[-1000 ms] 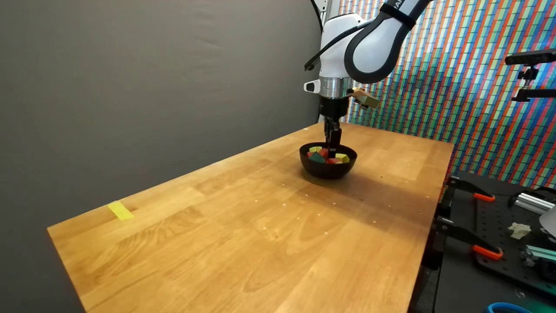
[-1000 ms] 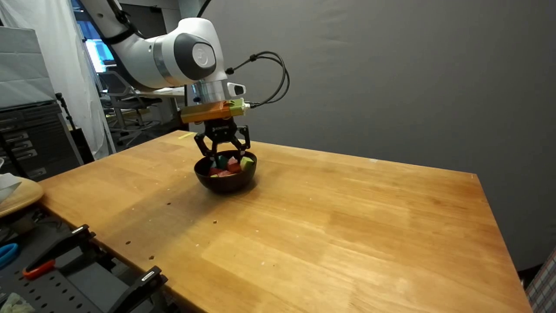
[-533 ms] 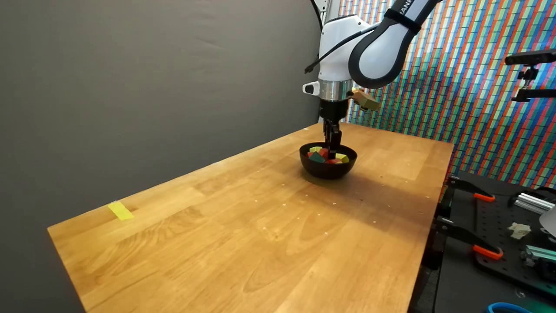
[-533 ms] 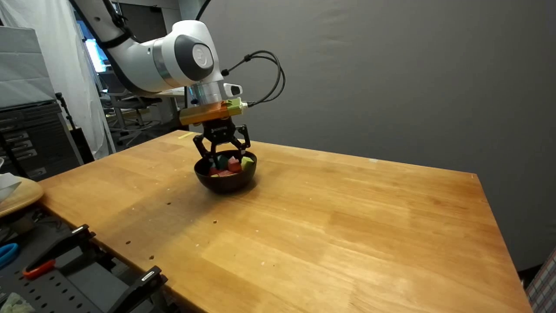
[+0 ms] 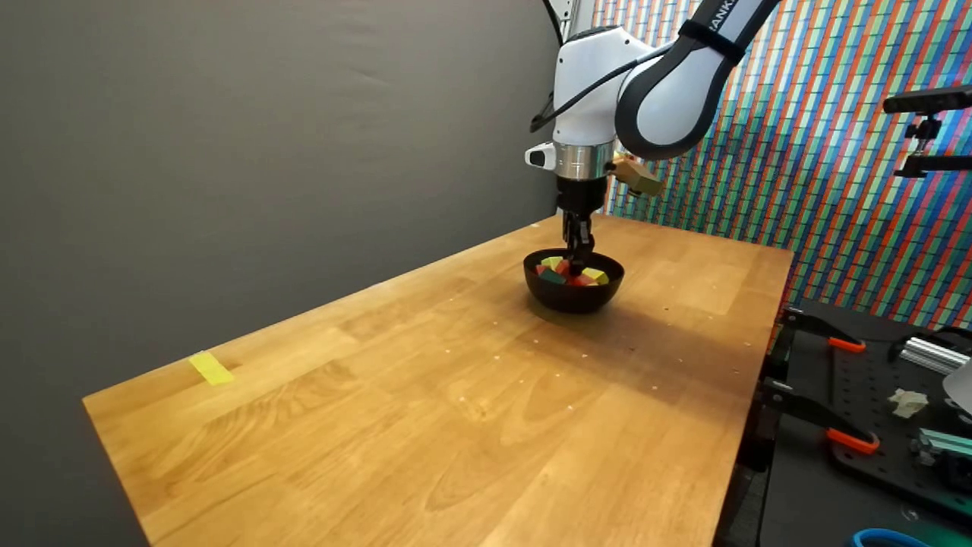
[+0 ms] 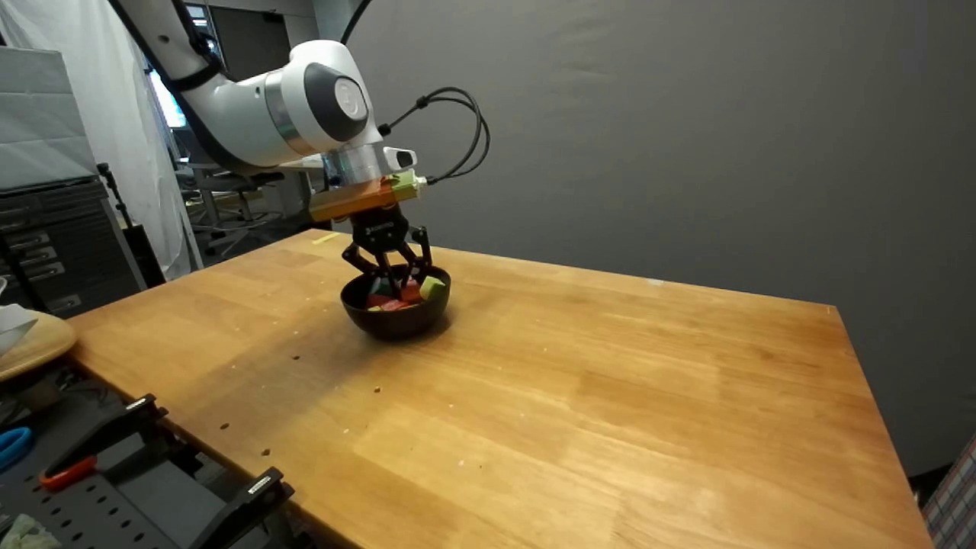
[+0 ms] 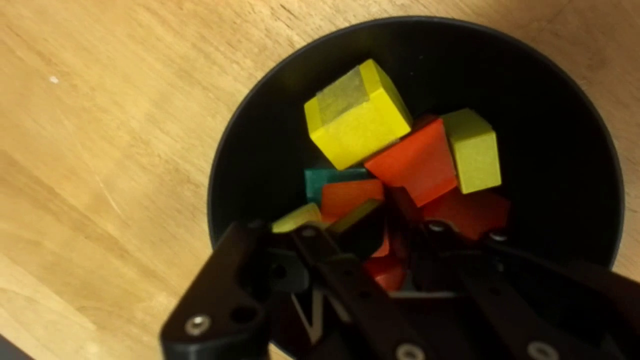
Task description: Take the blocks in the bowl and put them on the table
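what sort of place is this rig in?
Probably a robotics lab or workshop: a robot arm hangs over a wooden table, black-and-orange clamps sit at its edge, and an exterior view shows what looks like a camera on a bracket.

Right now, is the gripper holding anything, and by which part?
Can't tell: the gripper is part open among the blocks in the bowl, but whether it pinches one is hidden.
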You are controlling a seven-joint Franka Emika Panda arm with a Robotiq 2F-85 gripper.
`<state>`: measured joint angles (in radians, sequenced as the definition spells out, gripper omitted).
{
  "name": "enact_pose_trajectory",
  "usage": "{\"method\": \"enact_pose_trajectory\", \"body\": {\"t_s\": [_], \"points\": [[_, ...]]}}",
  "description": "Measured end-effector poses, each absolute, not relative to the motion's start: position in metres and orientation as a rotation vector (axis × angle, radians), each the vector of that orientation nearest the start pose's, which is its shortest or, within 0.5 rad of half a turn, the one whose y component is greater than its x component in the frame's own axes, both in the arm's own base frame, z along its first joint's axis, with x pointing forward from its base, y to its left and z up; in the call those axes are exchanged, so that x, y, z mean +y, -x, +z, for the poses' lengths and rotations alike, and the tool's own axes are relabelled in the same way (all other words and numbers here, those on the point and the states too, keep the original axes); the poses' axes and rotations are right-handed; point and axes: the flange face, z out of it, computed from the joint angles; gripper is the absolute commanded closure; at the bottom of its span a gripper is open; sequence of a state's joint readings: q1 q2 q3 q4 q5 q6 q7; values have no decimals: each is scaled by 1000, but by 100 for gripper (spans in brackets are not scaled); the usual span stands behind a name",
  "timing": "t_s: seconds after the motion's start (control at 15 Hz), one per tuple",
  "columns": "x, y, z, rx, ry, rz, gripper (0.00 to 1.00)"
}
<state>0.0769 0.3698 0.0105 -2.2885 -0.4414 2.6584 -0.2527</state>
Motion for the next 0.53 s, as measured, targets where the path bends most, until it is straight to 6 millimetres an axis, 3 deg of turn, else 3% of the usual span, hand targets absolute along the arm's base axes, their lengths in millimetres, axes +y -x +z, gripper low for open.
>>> {"method": "enact_pose_trajectory", "body": {"t_s": [0.13, 0.2, 0.33, 0.53], "points": [[63, -524, 187, -1206, 3125, 28, 93], [65, -523, 187, -1211, 3128, 26, 69], [66, -523, 187, -1228, 3141, 24, 63], [66, -524, 196, -1247, 3175, 12, 38]]}}
